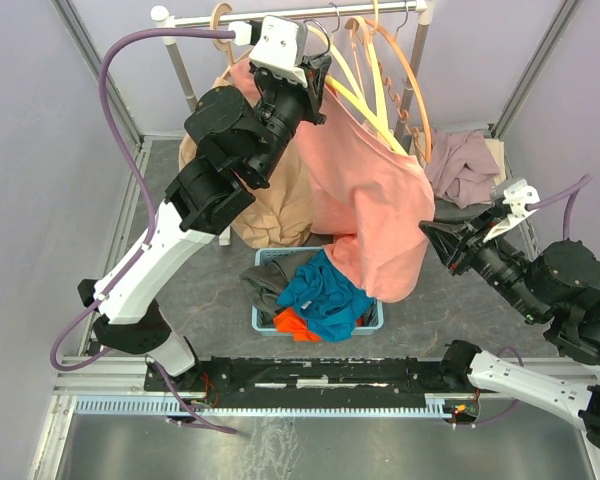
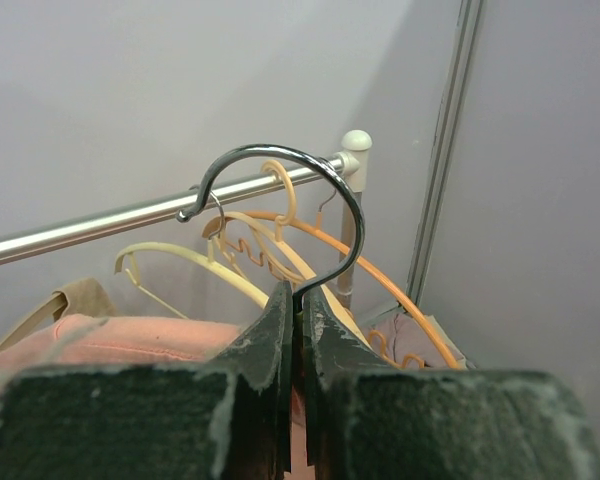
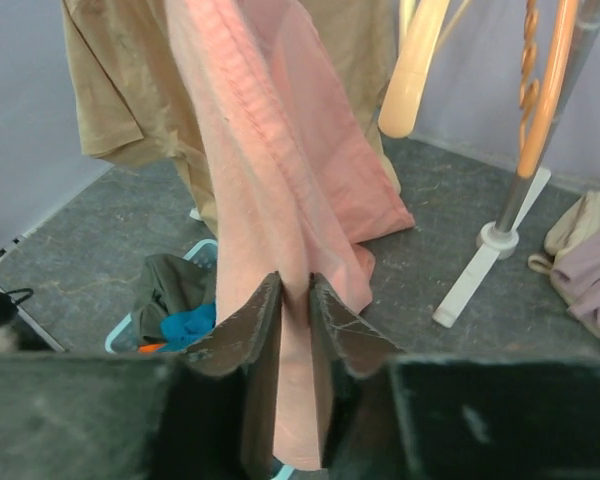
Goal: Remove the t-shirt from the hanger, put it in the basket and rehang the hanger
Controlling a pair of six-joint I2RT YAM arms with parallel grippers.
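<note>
A salmon-pink t-shirt (image 1: 365, 195) hangs from a hanger whose steel hook (image 2: 280, 190) rises above my left gripper. My left gripper (image 1: 315, 85) is shut on the hook's stem just under the rail; in the left wrist view (image 2: 298, 300) its fingers pinch the wire. My right gripper (image 1: 432, 238) is shut on the shirt's right edge low down. In the right wrist view (image 3: 295, 290) a fold of pink cloth (image 3: 270, 170) runs between its fingers. The hanger's body is only partly hidden under the shirt.
A steel rail (image 1: 280, 16) on white posts holds several empty cream and orange hangers (image 1: 380, 75). A tan shirt (image 1: 270, 205) hangs behind. A blue basket (image 1: 263, 322) of clothes stands below. A mauve garment (image 1: 460, 165) lies at right. Grey walls enclose the stall.
</note>
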